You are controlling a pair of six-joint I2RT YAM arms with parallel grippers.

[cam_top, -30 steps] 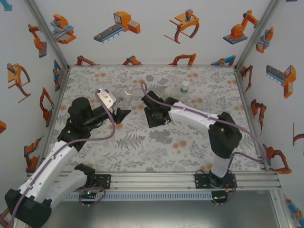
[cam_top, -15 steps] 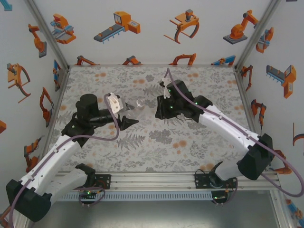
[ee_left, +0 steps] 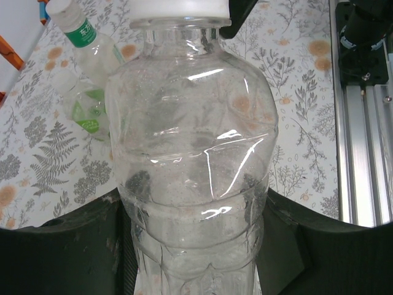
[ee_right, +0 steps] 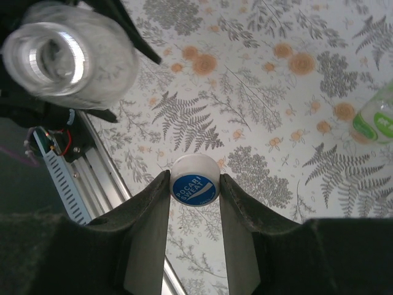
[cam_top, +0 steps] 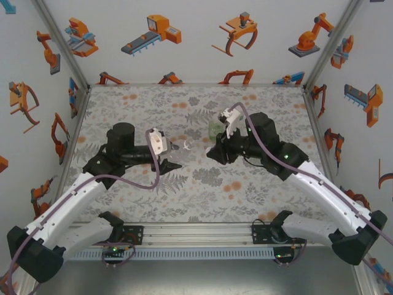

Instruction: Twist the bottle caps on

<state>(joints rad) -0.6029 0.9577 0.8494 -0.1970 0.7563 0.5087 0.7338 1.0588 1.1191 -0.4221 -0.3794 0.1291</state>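
The clear bottle [ee_left: 196, 141] has left its spot at the back of the table [cam_top: 202, 196]. The left gripper [ee_left: 193, 252] now holds it up off the floral cloth, fingers clamped on either side of its lower body, neck turned towards the other arm.

The right arm has swung round too. Its elbow has gone from the middle right out to the near corner, and seen from above its wrist now covers the place where the labelled bottle [ee_left: 81, 32] stood. The right gripper [ee_right: 194, 179] is closed narrowly on a white cap [ee_right: 194, 189] with a blue printed top, pinched by its sides between the two fingertips.

From that wrist, the clear bottle's white-rimmed mouth sits blurred, up and to the left. It is apart from the cap, with nothing between them.

From the left wrist, the labelled bottle stands capped on the table past the held one, with a green-tinted bottle [ee_left: 86, 110] just beside it. An aluminium rail [ee_left: 362, 153] runs along the near edge.
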